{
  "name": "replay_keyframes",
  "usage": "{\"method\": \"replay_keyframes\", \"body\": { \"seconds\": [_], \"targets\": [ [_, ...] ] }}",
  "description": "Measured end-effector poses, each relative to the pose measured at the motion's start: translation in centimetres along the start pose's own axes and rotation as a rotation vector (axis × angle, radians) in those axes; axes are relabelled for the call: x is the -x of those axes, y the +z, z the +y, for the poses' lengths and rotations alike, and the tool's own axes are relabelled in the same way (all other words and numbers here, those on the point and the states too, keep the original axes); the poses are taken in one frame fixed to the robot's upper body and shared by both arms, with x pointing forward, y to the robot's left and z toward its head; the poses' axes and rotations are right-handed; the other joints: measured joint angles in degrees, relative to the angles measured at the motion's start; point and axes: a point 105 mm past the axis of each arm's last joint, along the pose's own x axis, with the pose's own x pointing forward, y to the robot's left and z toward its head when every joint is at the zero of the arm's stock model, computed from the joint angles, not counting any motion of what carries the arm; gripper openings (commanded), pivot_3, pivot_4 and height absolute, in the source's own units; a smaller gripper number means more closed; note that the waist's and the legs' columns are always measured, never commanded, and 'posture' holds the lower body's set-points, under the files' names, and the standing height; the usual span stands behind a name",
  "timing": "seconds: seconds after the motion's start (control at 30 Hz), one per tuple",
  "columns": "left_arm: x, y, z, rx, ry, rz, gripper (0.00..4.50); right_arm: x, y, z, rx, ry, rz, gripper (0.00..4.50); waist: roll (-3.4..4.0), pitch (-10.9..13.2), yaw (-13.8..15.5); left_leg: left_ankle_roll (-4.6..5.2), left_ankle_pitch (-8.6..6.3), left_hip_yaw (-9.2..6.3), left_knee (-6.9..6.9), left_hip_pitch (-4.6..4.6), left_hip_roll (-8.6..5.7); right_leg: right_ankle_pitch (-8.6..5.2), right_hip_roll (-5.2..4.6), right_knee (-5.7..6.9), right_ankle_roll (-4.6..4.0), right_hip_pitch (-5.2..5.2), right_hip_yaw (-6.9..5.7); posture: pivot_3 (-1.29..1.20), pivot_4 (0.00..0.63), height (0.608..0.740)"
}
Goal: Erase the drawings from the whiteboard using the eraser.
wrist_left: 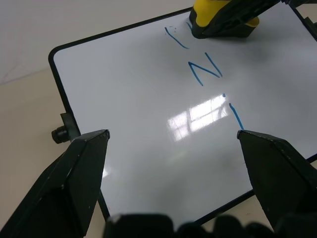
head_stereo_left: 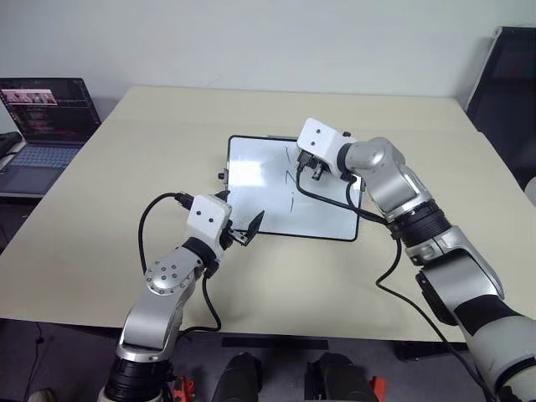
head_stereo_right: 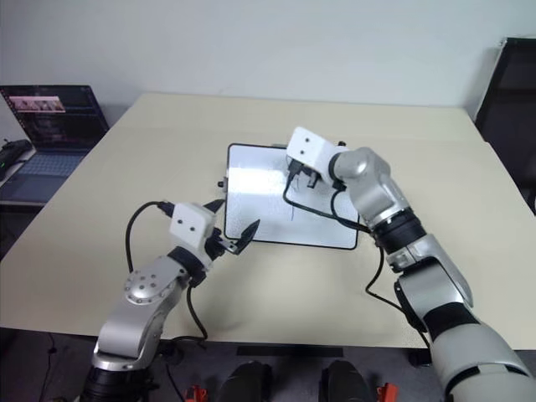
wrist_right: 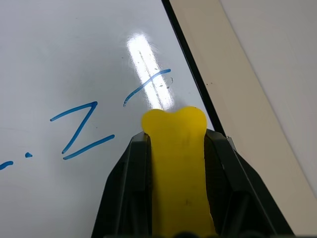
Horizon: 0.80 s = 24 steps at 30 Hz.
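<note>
Right wrist view: the right gripper is clamping its fingers on the yellow eraser, pressing it on the whiteboard beside the half-wiped drawings (blue "N" intact). Left gripper, fingers apart, is hovering; the unheld board risks sliding across the counter.

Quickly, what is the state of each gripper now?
Left gripper: open, holding nothing.
Right gripper: shut on the small yellow block eraser.

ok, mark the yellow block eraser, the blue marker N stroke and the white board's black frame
yellow block eraser (wrist_right: 178, 168): right wrist view, top face.
blue marker N stroke (wrist_left: 205, 70): left wrist view, diagonal.
black-framed whiteboard (wrist_left: 51, 55): left wrist view, frame corner.
</note>
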Motion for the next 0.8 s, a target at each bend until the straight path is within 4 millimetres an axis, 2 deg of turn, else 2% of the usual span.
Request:
{"method": "replay_keyframes", "body": {
  "seconds": [0.3, 0.8],
  "targets": [
    [0.1, -0.3, -0.1, 0.008, 0.005, 0.008, 4.5, -1.0, 1.2, 0.6, -0.028, 0.036, -0.016, 1.08, 0.0, 0.0, -1.3, -0.03, 0.04, 0.0, -0.07, 0.07, 0.05, 0.04, 0.04, 0.01, -0.06, 0.0, 0.02, 0.0, 0.15, 0.74],
    [0.2, -0.4, 0.0, 0.014, 0.022, 0.01, 4.5, -2.2, 3.1, 1.6, -0.044, 0.092, -0.042, 1.08, 0.02, 0.0, -1.4, -0.04, 0.04, 0.0, -0.17, 0.03, 0.07, 0.04, 0.06, -0.04, -0.07, -0.1, 0.02, 0.0, 0.15, 0.74]
  ]
}}
